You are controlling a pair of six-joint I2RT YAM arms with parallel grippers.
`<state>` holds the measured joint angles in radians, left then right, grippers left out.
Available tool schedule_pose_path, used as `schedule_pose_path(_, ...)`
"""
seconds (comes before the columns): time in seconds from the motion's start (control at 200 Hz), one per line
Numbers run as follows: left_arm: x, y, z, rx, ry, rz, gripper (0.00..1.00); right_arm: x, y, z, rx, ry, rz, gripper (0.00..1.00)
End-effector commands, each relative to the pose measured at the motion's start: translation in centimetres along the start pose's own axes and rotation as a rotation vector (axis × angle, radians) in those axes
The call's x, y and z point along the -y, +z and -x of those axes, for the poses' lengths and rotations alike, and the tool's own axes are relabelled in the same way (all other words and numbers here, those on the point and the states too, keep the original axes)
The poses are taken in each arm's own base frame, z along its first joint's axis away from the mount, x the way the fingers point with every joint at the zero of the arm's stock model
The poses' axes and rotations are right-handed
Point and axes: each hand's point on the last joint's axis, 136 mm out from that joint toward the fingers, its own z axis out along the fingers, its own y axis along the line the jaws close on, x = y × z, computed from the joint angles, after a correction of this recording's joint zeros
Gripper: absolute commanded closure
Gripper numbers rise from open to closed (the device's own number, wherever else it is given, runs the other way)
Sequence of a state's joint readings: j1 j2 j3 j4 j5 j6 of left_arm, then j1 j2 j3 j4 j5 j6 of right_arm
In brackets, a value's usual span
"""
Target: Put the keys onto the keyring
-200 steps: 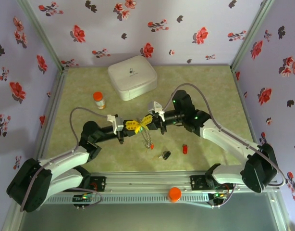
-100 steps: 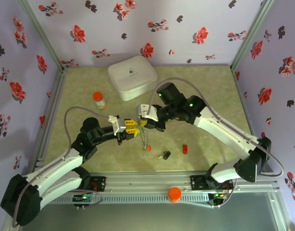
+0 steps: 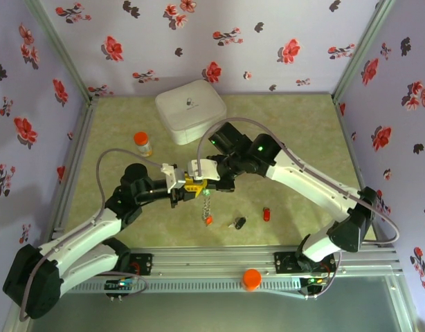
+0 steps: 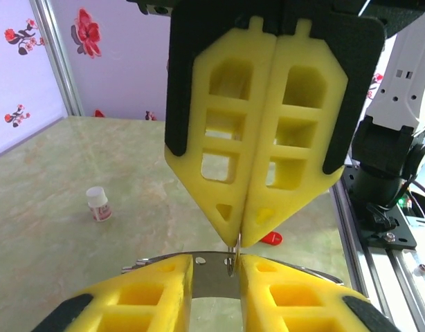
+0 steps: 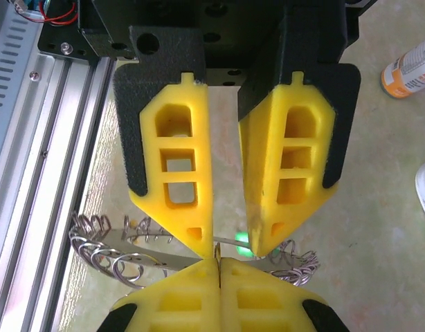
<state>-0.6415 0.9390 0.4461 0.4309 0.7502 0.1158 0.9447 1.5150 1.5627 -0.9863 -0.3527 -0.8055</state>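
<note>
R gripper (image 3: 187,185) pinches keyring (image 3: 206,205) mid-table; L gripper (image 3: 199,177) fingers slightly apart, close to it; red key (image 3: 267,214) lies right.

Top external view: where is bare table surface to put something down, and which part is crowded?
Free: the right half of the table, between the white case and the right wall, and the patch left of the pill bottle. Crowded: the centre, where both arms' fingers meet at the keyring, with loose keys nearby.
</note>
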Motion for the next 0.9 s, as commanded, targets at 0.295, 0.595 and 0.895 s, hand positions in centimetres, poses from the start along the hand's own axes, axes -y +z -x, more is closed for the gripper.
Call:
schedule_pose_path(0.295,0.3,0.2,1.4,0.039,0.057,-0.028,0.98,0.0,0.1,1.5,0.061,0.028,-0.006,1.0)
schedule_pose_path(0.595,0.1,-0.2,1.5,0.13,0.079,0.018,1.0,2.8,-4.1,-0.6,0.352,0.22,-0.202,0.63)
schedule_pose_path(0.895,0.2,-0.6,2.8,0.252,0.094,0.022,1.0,1.1,-1.8,-1.5,0.592,0.254,-0.161,0.64)
